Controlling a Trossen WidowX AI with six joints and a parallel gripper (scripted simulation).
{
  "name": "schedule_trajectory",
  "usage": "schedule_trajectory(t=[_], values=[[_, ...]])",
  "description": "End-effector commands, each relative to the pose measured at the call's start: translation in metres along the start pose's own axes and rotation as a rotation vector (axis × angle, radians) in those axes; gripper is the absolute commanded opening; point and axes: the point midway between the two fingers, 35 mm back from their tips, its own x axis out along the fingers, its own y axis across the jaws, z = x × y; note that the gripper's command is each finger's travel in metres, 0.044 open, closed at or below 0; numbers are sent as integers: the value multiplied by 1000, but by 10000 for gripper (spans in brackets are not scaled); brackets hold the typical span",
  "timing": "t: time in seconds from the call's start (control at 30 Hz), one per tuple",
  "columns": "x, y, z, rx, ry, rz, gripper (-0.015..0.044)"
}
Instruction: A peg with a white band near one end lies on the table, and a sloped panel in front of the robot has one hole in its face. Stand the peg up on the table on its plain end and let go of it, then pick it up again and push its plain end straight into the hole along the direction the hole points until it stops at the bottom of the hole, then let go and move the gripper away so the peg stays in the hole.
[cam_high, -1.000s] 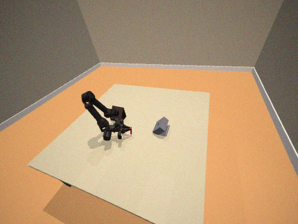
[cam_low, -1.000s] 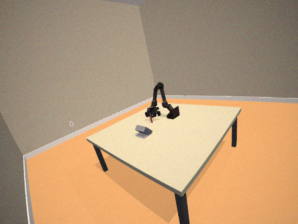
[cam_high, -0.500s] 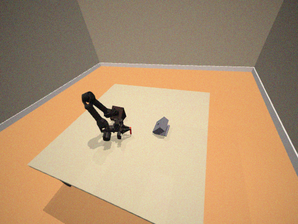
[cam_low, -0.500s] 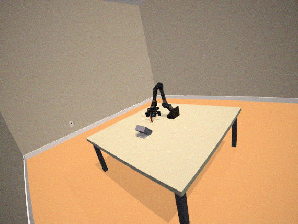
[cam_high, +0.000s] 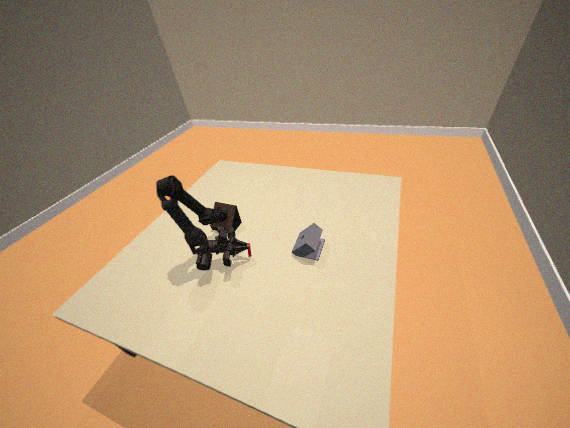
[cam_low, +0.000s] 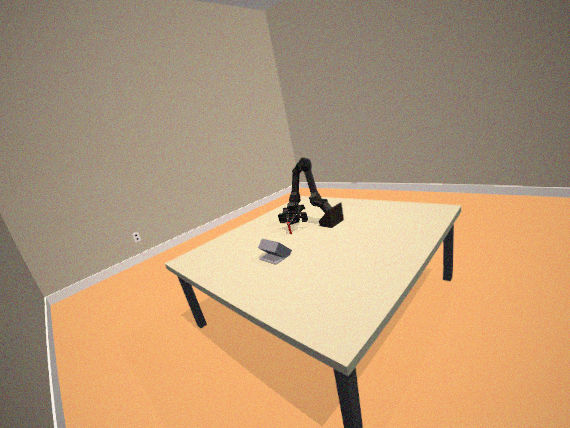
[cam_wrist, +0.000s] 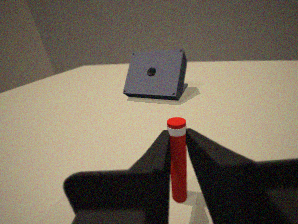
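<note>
The red peg (cam_high: 250, 251) (cam_low: 290, 229) (cam_wrist: 179, 170) is close to upright, with its white-banded end up and its plain end down. My gripper (cam_high: 247, 246) (cam_low: 288, 223) (cam_wrist: 176, 134) is shut on the peg near the white band, with the fingers reaching out low over the table. The plain end is at or just above the table top; I cannot tell whether it touches. The grey sloped panel (cam_high: 306, 242) (cam_low: 275, 247) (cam_wrist: 136, 84) stands beyond the peg, its face towards me. Its one dark hole (cam_wrist: 151, 72) is in the middle of the face.
The pale table (cam_high: 320, 320) (cam_low: 350, 280) (cam_wrist: 240, 110) bears the arm and the panel. The panel has a flat base plate (cam_high: 320, 249) (cam_low: 270, 259) behind its face. A dark brown block (cam_high: 228, 215) (cam_low: 332, 215) is the arm's base, well to one side of the peg.
</note>
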Motion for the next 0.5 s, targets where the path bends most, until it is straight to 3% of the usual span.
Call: schedule_trajectory(t=[0.0, 0.47], values=[[-1, 0, -2, 0, 1, 0, 49], [-4, 0, -4, -8, -16, -4, 49]])
